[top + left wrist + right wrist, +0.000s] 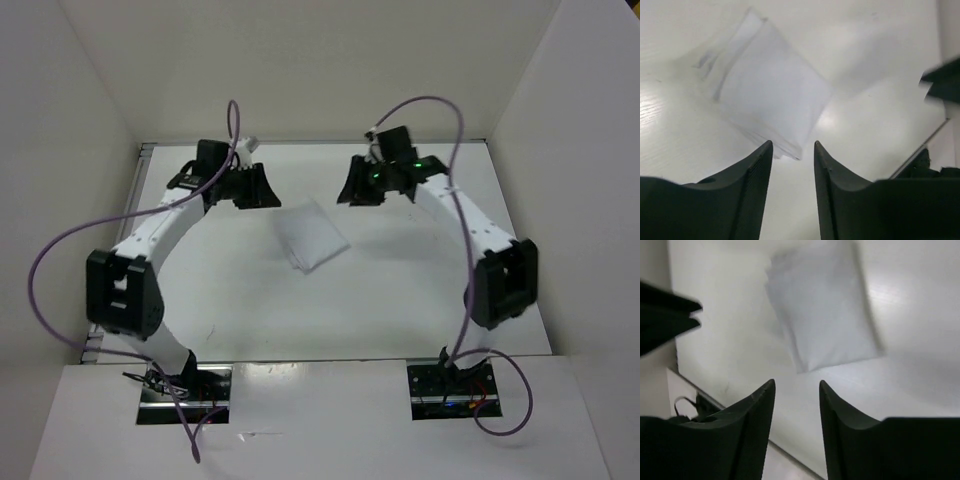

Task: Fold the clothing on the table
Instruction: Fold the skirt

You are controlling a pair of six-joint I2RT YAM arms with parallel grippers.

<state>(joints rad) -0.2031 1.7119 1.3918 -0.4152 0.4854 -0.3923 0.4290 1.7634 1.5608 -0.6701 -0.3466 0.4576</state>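
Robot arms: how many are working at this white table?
2. The left white-and-black robot arm curves up the left of the flat white tabletop; the right white-and-black robot arm mirrors it, the plain white cloth between them. None seems hidden.

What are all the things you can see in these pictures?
clothing: one, white, folded small, lying in the middle of the table between the two grippers
table: one, white, under everything
walls: three, white, around the table
cables: two, purple, looping off the arms
arms: two, white and black, left and right of the table
left gripper: one, black, open, holding nothing, near the clothing
right gripper: one, black, open, holding nothing, near the clothing
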